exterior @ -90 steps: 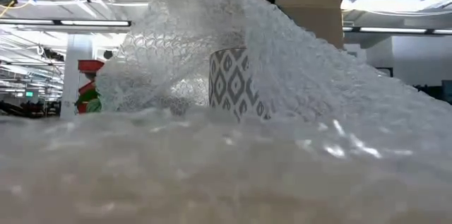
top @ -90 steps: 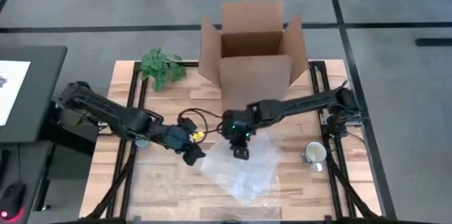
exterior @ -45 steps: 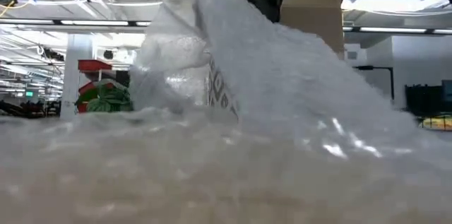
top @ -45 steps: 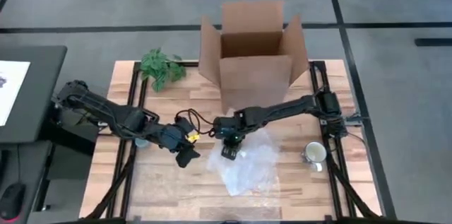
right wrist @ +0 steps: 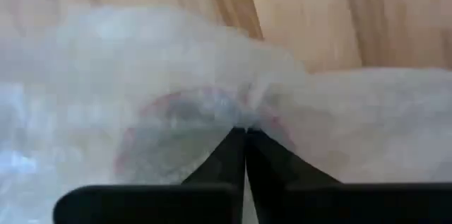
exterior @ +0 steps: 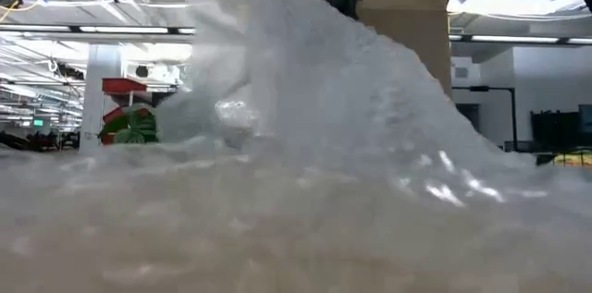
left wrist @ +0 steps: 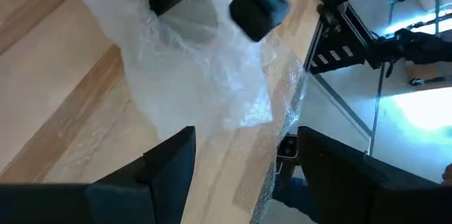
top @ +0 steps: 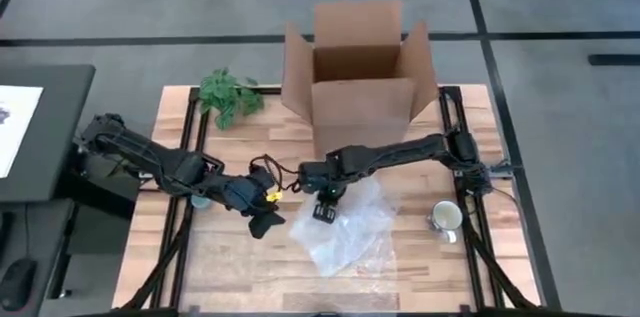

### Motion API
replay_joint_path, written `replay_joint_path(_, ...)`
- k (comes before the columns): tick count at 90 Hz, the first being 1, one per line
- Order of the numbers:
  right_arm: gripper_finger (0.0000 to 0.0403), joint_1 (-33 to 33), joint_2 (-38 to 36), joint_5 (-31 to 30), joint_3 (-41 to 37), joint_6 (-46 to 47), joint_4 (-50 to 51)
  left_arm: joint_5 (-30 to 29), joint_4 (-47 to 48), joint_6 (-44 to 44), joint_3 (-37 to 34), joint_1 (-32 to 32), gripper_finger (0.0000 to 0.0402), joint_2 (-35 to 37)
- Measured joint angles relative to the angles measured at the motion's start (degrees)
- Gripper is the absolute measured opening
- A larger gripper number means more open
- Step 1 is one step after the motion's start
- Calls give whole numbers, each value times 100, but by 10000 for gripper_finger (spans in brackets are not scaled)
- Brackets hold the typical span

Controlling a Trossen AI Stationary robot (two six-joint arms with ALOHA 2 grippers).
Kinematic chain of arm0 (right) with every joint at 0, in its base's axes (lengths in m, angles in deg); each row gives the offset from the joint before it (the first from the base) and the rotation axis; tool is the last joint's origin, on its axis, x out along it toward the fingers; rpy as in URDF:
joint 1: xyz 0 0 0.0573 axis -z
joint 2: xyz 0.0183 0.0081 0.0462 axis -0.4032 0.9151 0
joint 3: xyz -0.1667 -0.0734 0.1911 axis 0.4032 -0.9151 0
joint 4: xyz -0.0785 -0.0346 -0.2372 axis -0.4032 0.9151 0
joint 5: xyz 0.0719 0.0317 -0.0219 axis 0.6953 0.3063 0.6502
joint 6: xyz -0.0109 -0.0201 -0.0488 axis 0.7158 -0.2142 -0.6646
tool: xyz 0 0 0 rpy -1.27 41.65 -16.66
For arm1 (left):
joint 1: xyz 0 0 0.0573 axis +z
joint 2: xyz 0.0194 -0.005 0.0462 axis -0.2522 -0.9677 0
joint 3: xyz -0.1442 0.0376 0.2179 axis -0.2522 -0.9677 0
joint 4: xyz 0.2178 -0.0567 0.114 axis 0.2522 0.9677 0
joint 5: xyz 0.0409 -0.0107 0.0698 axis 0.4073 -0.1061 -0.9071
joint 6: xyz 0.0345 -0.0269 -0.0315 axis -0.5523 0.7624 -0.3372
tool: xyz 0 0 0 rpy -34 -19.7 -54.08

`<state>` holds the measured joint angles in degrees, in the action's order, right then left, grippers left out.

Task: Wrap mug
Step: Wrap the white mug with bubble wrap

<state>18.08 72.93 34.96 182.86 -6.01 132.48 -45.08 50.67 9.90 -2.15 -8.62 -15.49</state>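
Wooden table [top: 230, 257] holds bubble wrap [top: 345, 232]; cardboard box [top: 358, 72] behind.

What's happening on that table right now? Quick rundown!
Right gripper shut on bubble wrap, pulling it over the mug, now hidden under it. Left gripper open, beside the sheet. Second mug stands apart, right edge.

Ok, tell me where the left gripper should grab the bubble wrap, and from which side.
Judging by the high view, take the bubble wrap at its loose left edge, coming from the left. The right gripper pinches it there, lifted; the open left gripper sits just beside it.
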Motion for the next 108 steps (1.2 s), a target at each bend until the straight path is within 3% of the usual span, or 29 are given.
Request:
replay_joint_path(28, 1, -113, 9, 240, 581, -25, 775, 76, 36, -10, 0, -9, 226, 93)
replay_joint_path(65, 0, -186, -2, 151, -1048, 326, -951, 81, 260, -140, 0, -50, 226, 382)
replay_joint_path(82, 2, -163, -18, 149, -1175, 341, -1096, 81, 269, -149, 0, -72, 226, 382)
replay_joint_path(92, 19, -143, -9, 157, -980, 319, -871, 81, 268, -128, 0, -72, 226, 380)
replay_joint_path(108, 82, -133, 0, 170, -374, 158, -494, 77, 264, -109, 0, -109, 226, 382)
